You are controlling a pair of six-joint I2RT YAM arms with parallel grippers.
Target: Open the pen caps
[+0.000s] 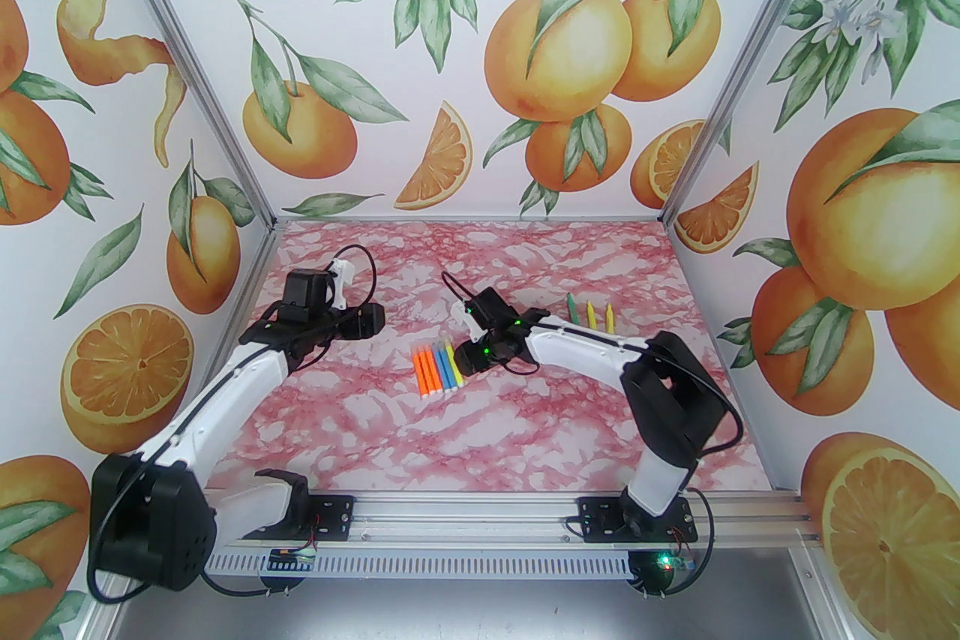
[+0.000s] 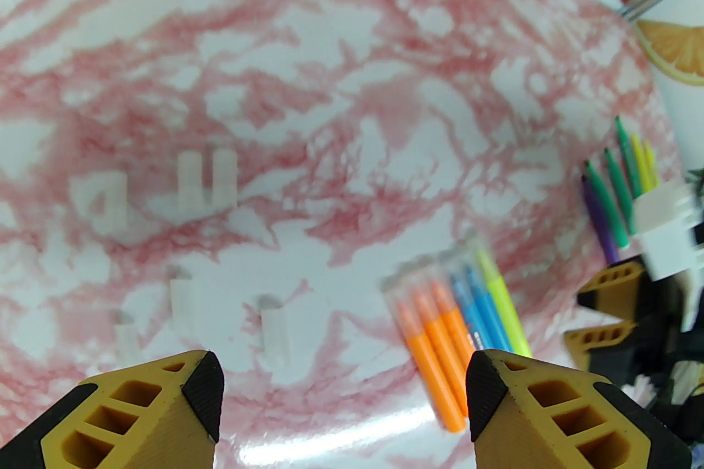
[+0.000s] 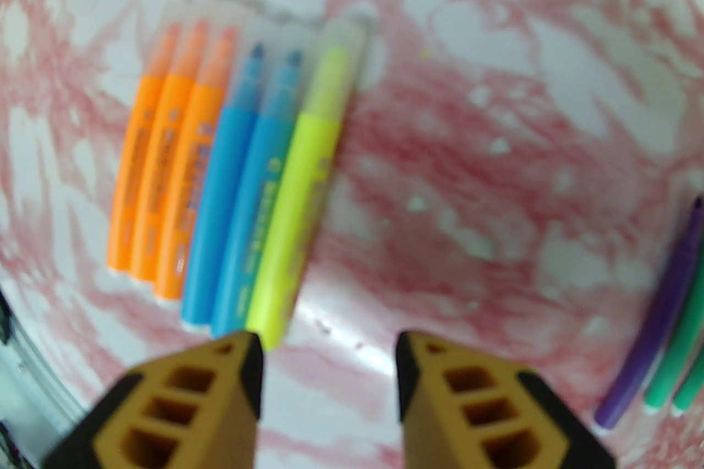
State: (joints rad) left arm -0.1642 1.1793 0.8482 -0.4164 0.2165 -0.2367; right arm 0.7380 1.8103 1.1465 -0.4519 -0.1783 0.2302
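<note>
Your desk [image 1: 525, 427] takes up the lower half of the top view. The row of six capped pens [image 1: 437, 368] lies flat near its middle, side by side and touching: three orange, two blue, one yellow. A few uncapped pens [image 1: 592, 314] lie well apart, toward the upper right.

The pen caps [image 3: 344, 35] are clear sleeves over the tips, at the top end of the row in the right wrist view. Judge them light, stiff and smooth, likely to slip under a loose pinch. Take a barrel mid-length with one arm, pinch the cap across its sides with the other, and pull straight along the pen. Loose clear caps [image 2: 209, 181] stand and lie at the left of the left wrist view.

The left gripper [image 2: 344, 379] has its fingers spread wide, nothing between them, hovering over bare desk. The right gripper [image 3: 330, 354] has its fingers about half apart and empty, one tip just beside the yellow pen [image 3: 297, 203].
</note>
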